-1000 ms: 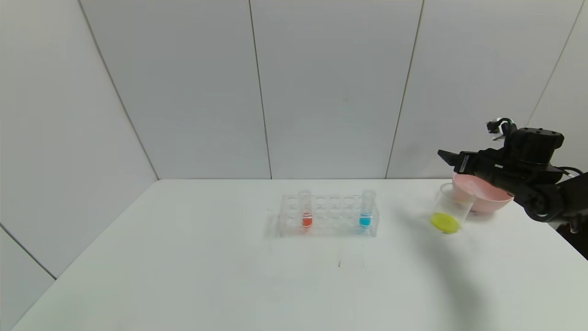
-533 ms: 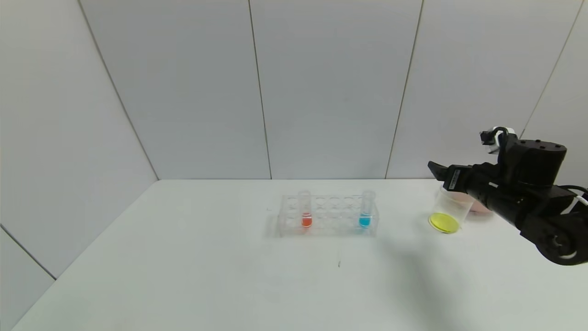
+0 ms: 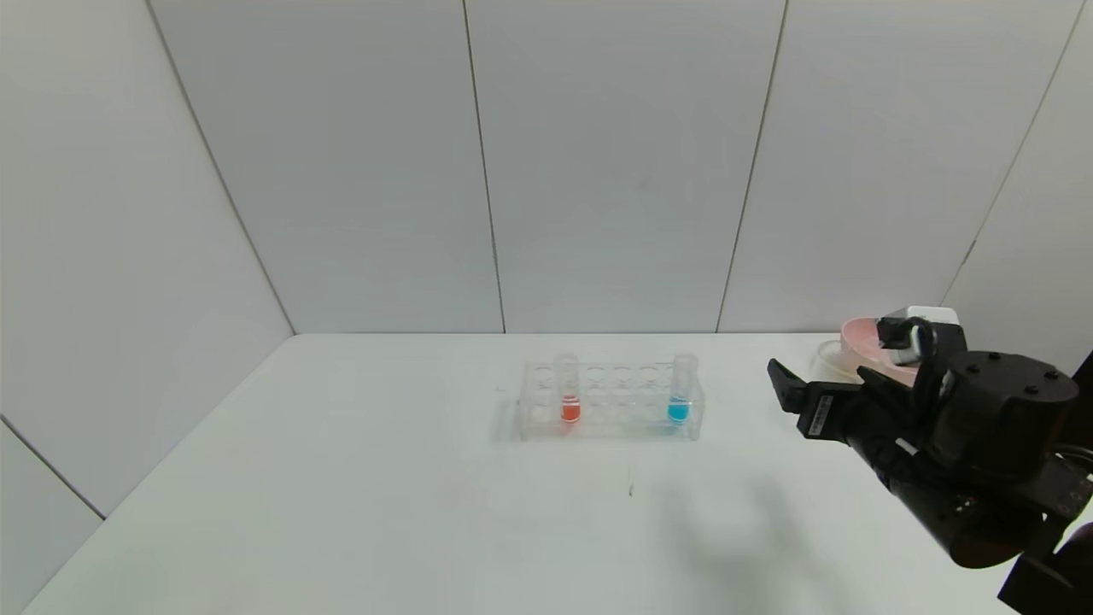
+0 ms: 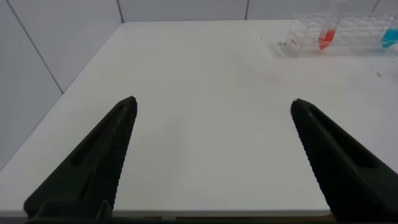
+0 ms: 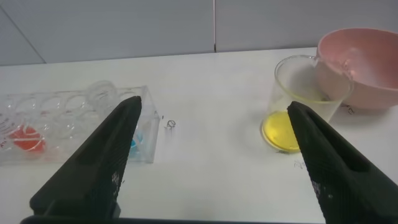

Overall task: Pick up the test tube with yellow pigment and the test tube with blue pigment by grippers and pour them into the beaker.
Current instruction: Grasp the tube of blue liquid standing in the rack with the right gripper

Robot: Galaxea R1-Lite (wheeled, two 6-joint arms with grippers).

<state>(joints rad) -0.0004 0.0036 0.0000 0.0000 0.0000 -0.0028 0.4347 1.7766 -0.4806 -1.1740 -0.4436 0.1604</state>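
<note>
White table [image 3: 384,512] carries everything; grey panel wall behind

Right gripper [image 5: 211,134] hangs well above the table's right part, jaws spread wide and empty, pointing toward the rack. In the head view the right gripper [image 3: 790,389] tip sits right of the rack and left of the bowl

Left gripper [image 4: 214,127] is held back near the table's near-left edge, jaws also spread wide, nothing between them, rack far ahead off its right finger; not seen in head view

Pink bowl [image 5: 364,65] sits beyond the right gripper's right finger, touching or just behind the beaker; in head view the bowl [image 3: 858,342] is partly hidden by the arm

Clear many-holed tube rack [image 3: 610,401] stands mid-table, ahead of the right jaws and toward their left finger; rack [image 5: 74,127] end is partly covered by that finger

Beaker [image 5: 305,102] stands upright just ahead of the right finger's tip, with a yellow liquid layer at its bottom; only its rim [image 3: 827,352] shows in head view

Test tube with blue pigment [image 3: 680,389] stands upright in the rack's right end hole, nearest the right jaws, untouched; blue pigment tube [image 5: 102,102] peeks beside the left finger

Red-orange tube [image 3: 568,389] is upright toward the rack's left end

Test tube with yellow pigment: cannot find it in any view
</note>
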